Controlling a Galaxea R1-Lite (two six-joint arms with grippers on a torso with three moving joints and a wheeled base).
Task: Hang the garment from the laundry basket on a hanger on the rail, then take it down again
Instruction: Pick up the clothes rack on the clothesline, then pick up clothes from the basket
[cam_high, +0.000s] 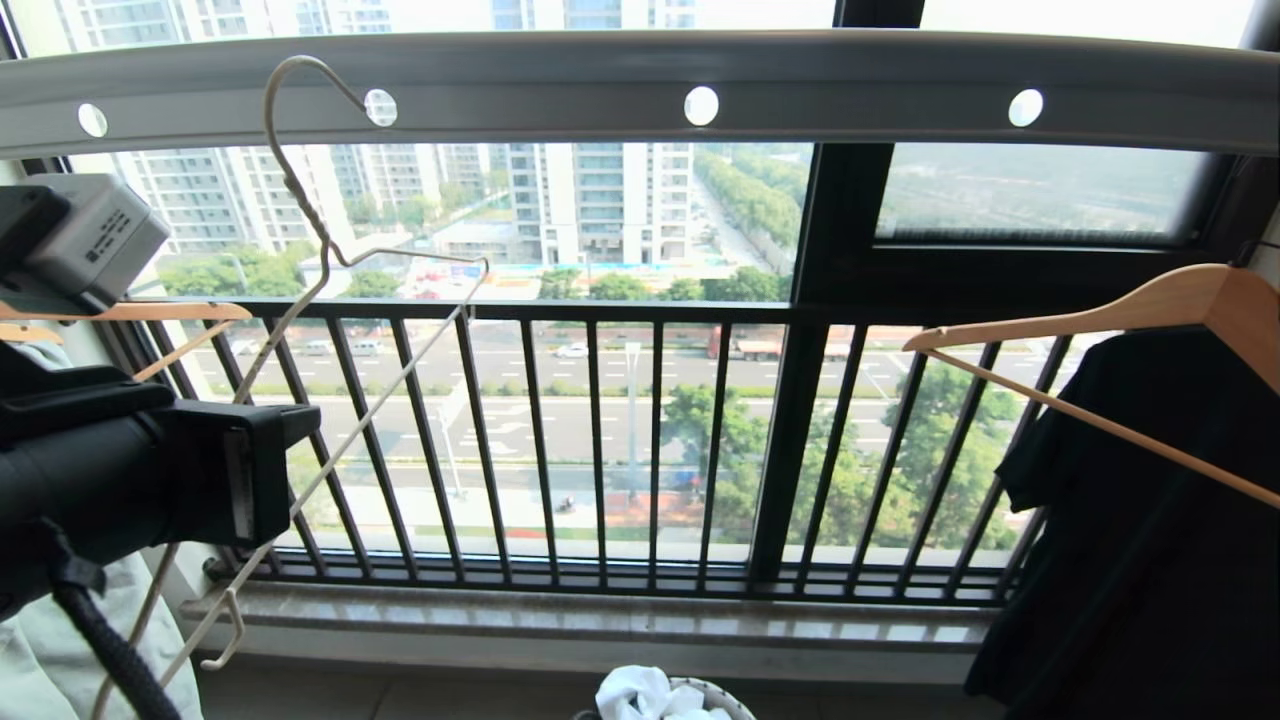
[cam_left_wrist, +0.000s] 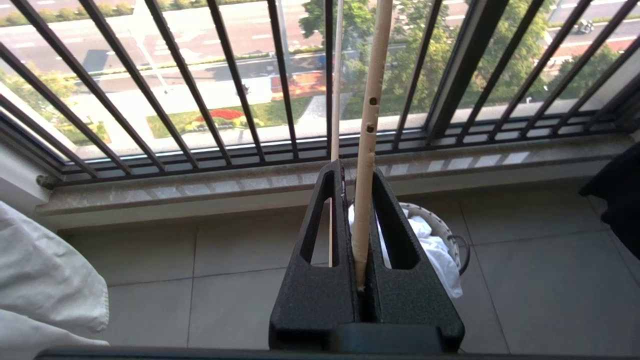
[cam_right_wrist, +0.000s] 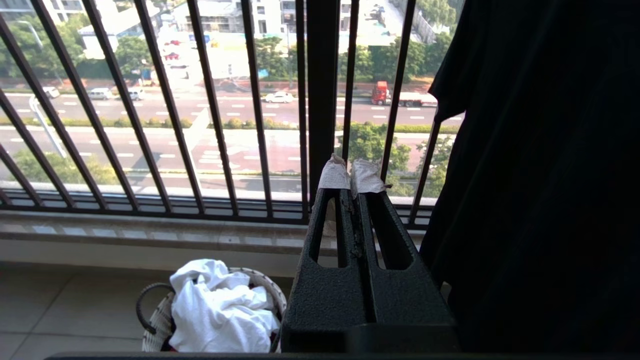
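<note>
Nearest, the left gripper (cam_left_wrist: 357, 200) is clamped on the cream hanger (cam_high: 300, 330), and a grey block on that arm bears a small label too fine to read; the right gripper (cam_right_wrist: 350, 182) is closed on nothing. On the floor tiles below, the laundry basket (cam_right_wrist: 157, 315) holds the crumpled white garment (cam_right_wrist: 220, 310). Beyond, the hanger's hook sits in a hole of the rail (cam_high: 850, 85), with a wooden hanger (cam_high: 1150, 310) carrying a black garment (cam_high: 1130, 520) to the right, before the window bars (cam_high: 600, 440).

rail (cam_high: 560, 75): smooth grey metal, matt. hanger (cam_high: 300, 215): thin cream rod, slightly rough coating. Left gripper (cam_left_wrist: 357, 172): black grainy plastic. Right gripper (cam_right_wrist: 351, 176): same plastic, pale tape on tips. laundry basket (cam_right_wrist: 157, 320): white weave; garment (cam_right_wrist: 220, 310): soft white cloth. Wooden hanger (cam_high: 1130, 310) at 3 o'clock: smooth light wood.
</note>
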